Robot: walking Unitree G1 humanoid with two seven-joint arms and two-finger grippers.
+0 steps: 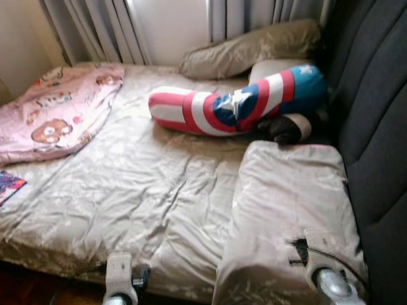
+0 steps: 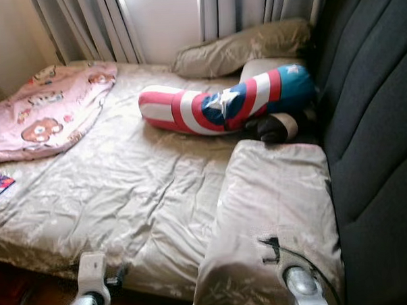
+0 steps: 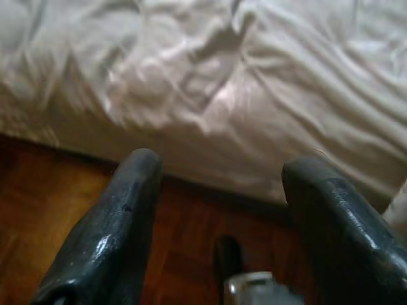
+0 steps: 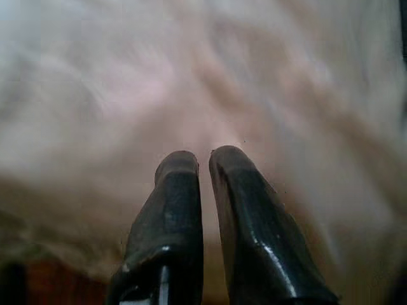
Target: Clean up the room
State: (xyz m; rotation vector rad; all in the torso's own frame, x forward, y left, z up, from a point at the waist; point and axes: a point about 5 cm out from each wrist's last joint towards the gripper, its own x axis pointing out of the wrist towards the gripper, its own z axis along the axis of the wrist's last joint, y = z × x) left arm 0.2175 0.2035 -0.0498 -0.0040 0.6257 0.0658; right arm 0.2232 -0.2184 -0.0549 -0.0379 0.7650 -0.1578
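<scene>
Standing at the long side of the bed (image 1: 124,196). Right claw (image 4: 203,155) pressed together, tips over the near pillow (image 1: 287,209); the wrist view is too blurred to tell whether any cloth is pinched. Left claw (image 3: 219,171) spread wide, empty, hanging over the wood floor (image 3: 57,203) just off the mattress edge.

Step in hand, my guess: get the near pillow straight at the head of the bed. It lies on the right side, right against the dark headboard (image 1: 384,117), near end drooping over the mattress edge.

To do it well:
- right claw needs a firm bite on the near corner, not just the slippery cover
- bring the left claw up from the floor side and take the other near corner, so the pillow doesn't fold
- lift before pushing, or the sheet drags along

Orientation: pillow's long axis runs away from me, near end at the bed edge, far end pointing to the striped bolster (image 1: 235,104). Bolster lies along the bed, slightly bent, blue end at the headboard. A second pillow (image 1: 253,49) sits behind it under the curtains (image 1: 103,22).

Also untidy: pink blanket (image 1: 53,112) bunched far left, book (image 1: 2,188) at the left edge.
</scene>
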